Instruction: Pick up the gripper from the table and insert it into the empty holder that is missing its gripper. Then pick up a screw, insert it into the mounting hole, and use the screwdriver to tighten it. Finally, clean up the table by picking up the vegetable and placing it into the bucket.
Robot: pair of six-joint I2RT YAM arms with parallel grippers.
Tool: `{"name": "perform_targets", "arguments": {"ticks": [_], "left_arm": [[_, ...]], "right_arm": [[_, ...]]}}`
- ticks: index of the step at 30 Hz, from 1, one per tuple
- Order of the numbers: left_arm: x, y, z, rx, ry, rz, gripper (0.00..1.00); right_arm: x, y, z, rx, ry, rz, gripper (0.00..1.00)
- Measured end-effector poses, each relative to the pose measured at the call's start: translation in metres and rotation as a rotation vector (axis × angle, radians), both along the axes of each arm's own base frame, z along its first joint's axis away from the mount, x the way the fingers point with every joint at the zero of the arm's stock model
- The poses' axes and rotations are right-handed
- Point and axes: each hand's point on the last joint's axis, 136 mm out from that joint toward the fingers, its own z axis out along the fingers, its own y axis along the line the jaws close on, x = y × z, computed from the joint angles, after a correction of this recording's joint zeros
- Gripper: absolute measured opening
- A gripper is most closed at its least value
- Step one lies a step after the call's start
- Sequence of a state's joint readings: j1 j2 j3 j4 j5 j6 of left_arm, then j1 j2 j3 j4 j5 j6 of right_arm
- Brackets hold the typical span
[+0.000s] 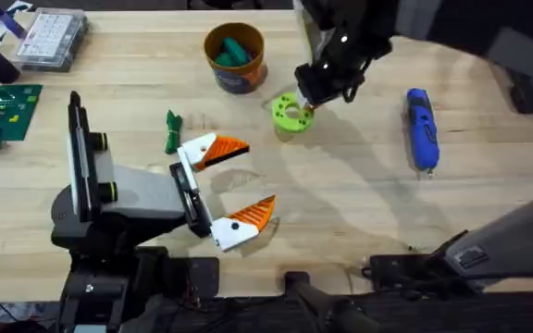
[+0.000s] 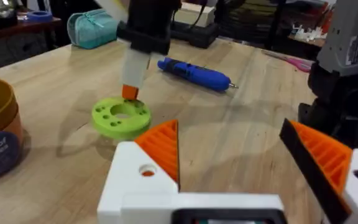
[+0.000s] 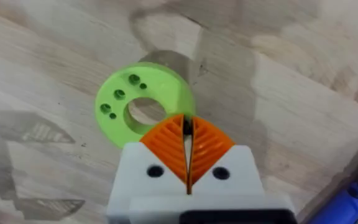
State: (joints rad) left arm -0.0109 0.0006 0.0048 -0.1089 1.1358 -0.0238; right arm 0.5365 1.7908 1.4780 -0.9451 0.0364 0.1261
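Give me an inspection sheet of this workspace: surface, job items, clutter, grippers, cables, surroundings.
Surface: wooden table, no spills seen.
Job items: blue screwdriver lies at the right; dark-green vegetable lies on the table left of centre; bucket stands at the back with teal pieces inside; lime-green ring is held off the table in the right gripper, near the bucket.
Clutter: clear compartment box at the back left; green board at the left edge.
Grippers: left gripper open, low over the table, empty; right gripper shut, tips at the ring's edge.
Cables: black cables at the table's front edge.
Surroundings: teal case on the table's far side.
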Motion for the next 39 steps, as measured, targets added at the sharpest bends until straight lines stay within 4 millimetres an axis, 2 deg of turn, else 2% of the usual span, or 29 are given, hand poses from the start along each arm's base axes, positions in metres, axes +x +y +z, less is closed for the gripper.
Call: {"name": "perform_targets", "arguments": {"ticks": [10,13,26,33,36,39], "left_arm": [[0.000,0.000,0.000,0.000,0.000,0.000,0.991],[0.000,0.000,0.000,0.000,0.000,0.000,0.991],[0.000,0.000,0.000,0.000,0.000,0.000,0.991],[0.000,0.000,0.000,0.000,0.000,0.000,0.991],[0.000,0.000,0.000,0.000,0.000,0.000,0.991],[0.000,0.000,0.000,0.000,0.000,0.000,0.991]], "right_arm": [[0.000,-0.005,-0.032,-0.074,0.064,0.025,0.007],[0.008,-0.001,-0.031,-0.058,0.034,0.024,0.007],[0.008,-0.001,-0.031,-0.058,0.034,0.024,0.007],[-0.001,-0.007,-0.032,-0.083,0.071,0.024,0.007],[-0.006,-0.010,-0.024,-0.095,0.092,0.024,0.007],[-0.007,-0.010,-0.006,-0.093,0.087,0.024,0.007]]}}
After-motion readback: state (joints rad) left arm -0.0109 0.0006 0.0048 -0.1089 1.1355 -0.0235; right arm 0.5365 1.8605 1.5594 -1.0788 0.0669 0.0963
